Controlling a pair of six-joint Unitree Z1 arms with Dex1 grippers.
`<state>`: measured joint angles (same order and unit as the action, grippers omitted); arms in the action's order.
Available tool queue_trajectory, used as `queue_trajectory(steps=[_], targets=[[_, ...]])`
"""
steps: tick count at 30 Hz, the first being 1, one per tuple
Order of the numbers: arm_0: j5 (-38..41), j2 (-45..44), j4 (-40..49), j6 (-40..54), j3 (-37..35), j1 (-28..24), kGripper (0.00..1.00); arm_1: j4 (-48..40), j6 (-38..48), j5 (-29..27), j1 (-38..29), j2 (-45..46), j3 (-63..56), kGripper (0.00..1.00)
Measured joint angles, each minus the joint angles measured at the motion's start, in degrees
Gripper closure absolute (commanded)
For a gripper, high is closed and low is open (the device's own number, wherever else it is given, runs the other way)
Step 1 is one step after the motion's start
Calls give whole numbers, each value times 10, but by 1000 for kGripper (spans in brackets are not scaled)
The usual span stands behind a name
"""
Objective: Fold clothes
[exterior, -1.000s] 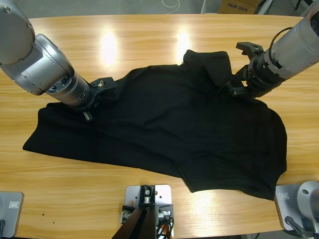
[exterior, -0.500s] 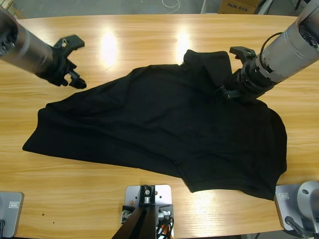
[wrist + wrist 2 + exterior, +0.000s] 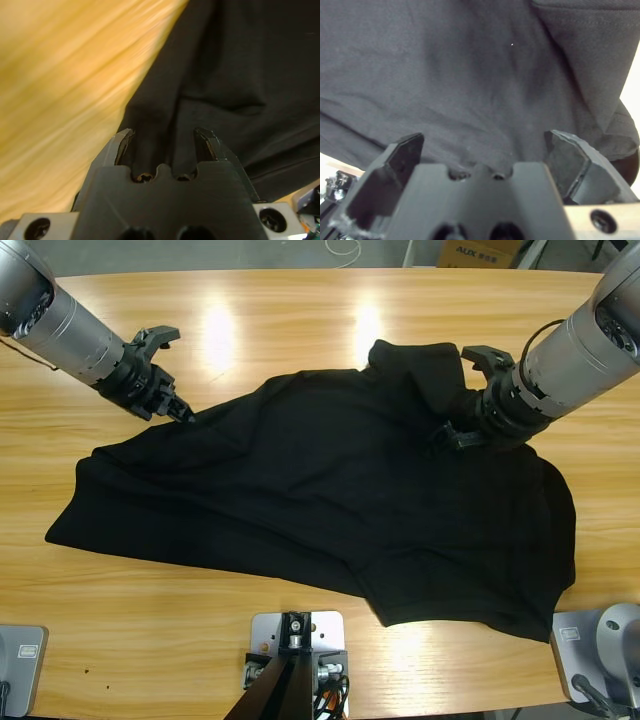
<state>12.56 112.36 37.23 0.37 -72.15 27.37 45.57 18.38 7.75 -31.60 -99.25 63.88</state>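
high view | shirt label hidden | left gripper spread | right gripper spread

Our left arm reaches in from the upper left corner, its gripper angled down toward the middle with jaws parted. Our right arm comes in from the upper right, its gripper lowered with jaws spread wide.
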Motion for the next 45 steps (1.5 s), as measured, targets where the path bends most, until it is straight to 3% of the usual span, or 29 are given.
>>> queue_trajectory(steps=[7, 9, 14, 15, 16, 21, 23, 34, 45], targets=[[47, 38, 7, -13, 10, -14, 562, -1, 2, 0, 0, 0, -4, 18], [56, 40, 7, -14, 10, -16, 625, -1, 3, 0, 0, 0, -6, 18], [82, 44, 8, -15, 10, -19, 632, -2, 4, 0, 0, 0, -8, 18], [85, 45, 9, -15, 10, -19, 729, -2, 4, 0, 0, 0, -9, 18], [87, 45, 10, -15, 10, -19, 902, -2, 4, 0, 0, 0, -10, 18], [89, 45, 13, -15, 10, -19, 919, -5, 8, 0, 0, 0, -20, 18], [89, 44, 13, -14, 11, -19, 1000, -5, 8, 0, 0, 0, -24, 18], [88, 40, 14, -2, 28, -19, 1000, -7, 15, 0, 0, 0, -28, 18], [20, -67, -8, -20, 28, -73, 1000, -16, 16, 0, 0, 0, -30, 18]])
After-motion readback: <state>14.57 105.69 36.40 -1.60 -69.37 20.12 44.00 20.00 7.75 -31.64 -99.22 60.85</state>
